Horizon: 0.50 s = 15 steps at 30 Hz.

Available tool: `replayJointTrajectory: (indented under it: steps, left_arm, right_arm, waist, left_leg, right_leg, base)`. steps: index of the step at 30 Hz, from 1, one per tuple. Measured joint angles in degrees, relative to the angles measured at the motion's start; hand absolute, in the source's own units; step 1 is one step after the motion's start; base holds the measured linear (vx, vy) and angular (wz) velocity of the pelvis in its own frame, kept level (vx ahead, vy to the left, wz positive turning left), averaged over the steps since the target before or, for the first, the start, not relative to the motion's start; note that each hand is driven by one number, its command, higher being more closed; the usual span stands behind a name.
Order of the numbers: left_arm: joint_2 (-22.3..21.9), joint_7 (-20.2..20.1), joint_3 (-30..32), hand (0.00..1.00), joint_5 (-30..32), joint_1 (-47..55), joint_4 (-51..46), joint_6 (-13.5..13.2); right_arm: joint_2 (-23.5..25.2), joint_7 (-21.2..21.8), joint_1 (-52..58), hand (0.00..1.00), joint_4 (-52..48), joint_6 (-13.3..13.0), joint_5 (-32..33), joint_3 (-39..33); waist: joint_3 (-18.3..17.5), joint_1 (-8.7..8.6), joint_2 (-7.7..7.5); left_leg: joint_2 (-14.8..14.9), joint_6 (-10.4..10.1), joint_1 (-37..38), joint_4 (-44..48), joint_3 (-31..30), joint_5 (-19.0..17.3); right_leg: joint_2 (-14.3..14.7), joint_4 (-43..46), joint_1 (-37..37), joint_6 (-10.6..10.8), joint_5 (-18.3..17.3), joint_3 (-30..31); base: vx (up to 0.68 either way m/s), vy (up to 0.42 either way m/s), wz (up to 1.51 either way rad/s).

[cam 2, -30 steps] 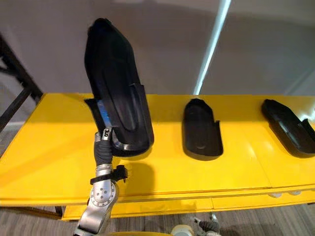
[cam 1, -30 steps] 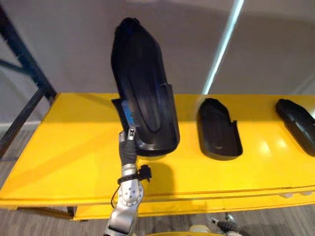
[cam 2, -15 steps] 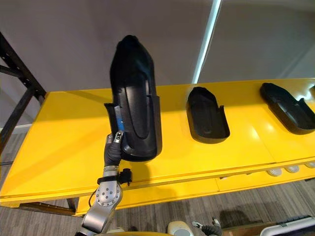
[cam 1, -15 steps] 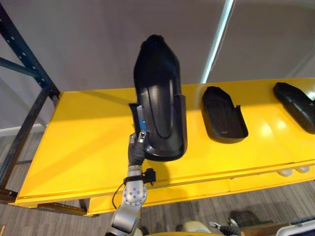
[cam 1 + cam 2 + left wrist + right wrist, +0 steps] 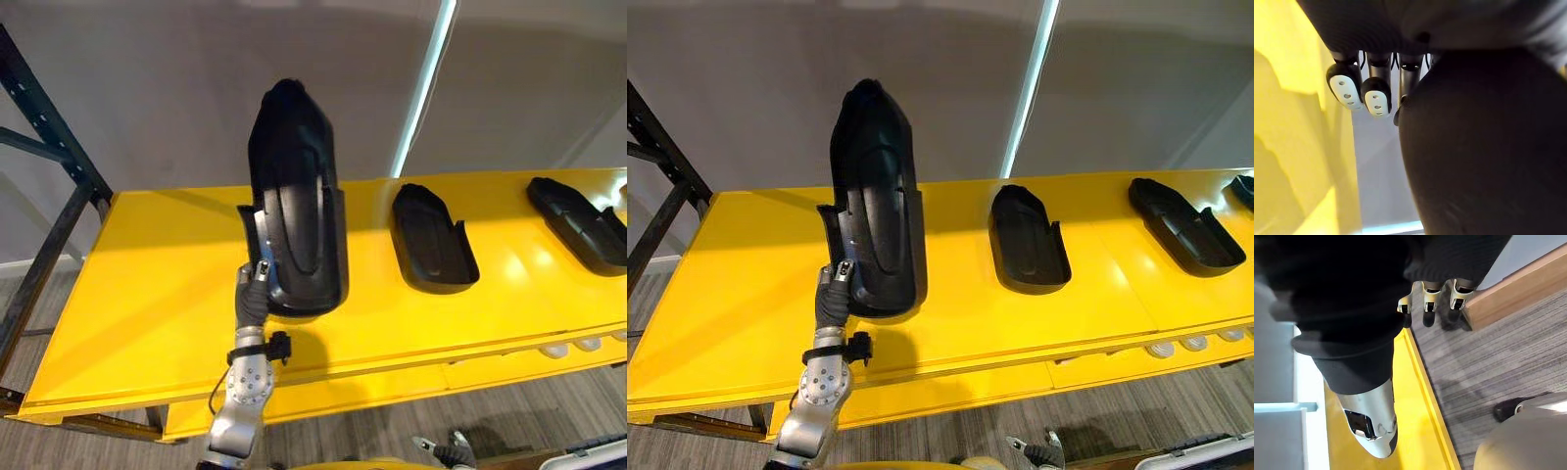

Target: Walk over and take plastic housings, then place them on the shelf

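My left hand [image 5: 257, 286] is shut on the lower edge of a long black plastic housing [image 5: 294, 196]. It holds the housing upright over the left-middle of the yellow shelf [image 5: 147, 294]. In the left wrist view the fingers [image 5: 1344, 85] lie against the housing's dark shell [image 5: 1484, 147]. Three more black housings [image 5: 1027, 240] [image 5: 1178, 223] lie flat on the shelf to the right, hollow side up. My right hand [image 5: 1432, 296] hangs with relaxed fingers and nothing in it, low beside the shelf's yellow edge [image 5: 1422, 382].
A dark blue rack upright [image 5: 49, 147] stands at the shelf's left end. A grey wall rises behind the shelf, with a pale vertical strip [image 5: 421, 88]. Grey floor [image 5: 1498, 362] and a wood-coloured edge [image 5: 1508, 289] lie beneath my right hand. The shelf's left part is bare.
The whole picture has shifted, so the camera has moved. My left hand keeps the same hold on the upright housing, and the housings on the shelf lie as before.
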Motion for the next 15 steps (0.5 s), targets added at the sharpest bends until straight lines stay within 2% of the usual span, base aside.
replayJointTrajectory:
  steps: [5, 11, 15]
  left_arm:
    - [2.45, -0.02, 6.15, 1.00, 2.32, -2.29, 5.15, 4.15]
    - [2.67, -0.11, 9.53, 1.00, 5.20, -3.28, 8.93, 6.45]
    - [2.67, -1.20, 11.62, 1.00, 6.14, -3.67, 11.13, 7.86]
  right_arm:
    - [-0.45, 1.20, 0.28, 0.00, 0.03, 0.33, -1.50, -0.16]
    - [-1.44, 2.51, 0.76, 0.00, 0.13, 1.27, -1.67, -0.32]
    - [-1.40, 3.45, 0.97, 0.00, 0.37, 1.73, -1.73, -0.62]
  waist:
    - [-0.89, -0.11, 0.67]
    - [-1.46, -0.08, 1.83]
    - [-1.55, -0.13, 1.62]
  left_leg:
    - [-0.95, 0.15, 1.67, -6.08, -0.49, 4.30]
    - [-0.99, -0.29, 1.29, -6.37, -0.75, 4.39]
    - [-1.13, -0.29, 1.00, -6.37, -0.90, 4.40]
  right_leg:
    - [0.11, -1.65, -0.36, -0.10, 1.26, -0.67]
    - [0.15, -3.15, -0.25, 0.41, 1.64, -0.61]
    - [0.04, -3.59, -0.27, 0.68, 1.84, -0.61]
  base:
    - [-0.12, 0.003, 0.05]
    - [-0.10, -0.010, -0.01]
    - [-0.01, 0.001, 0.00]
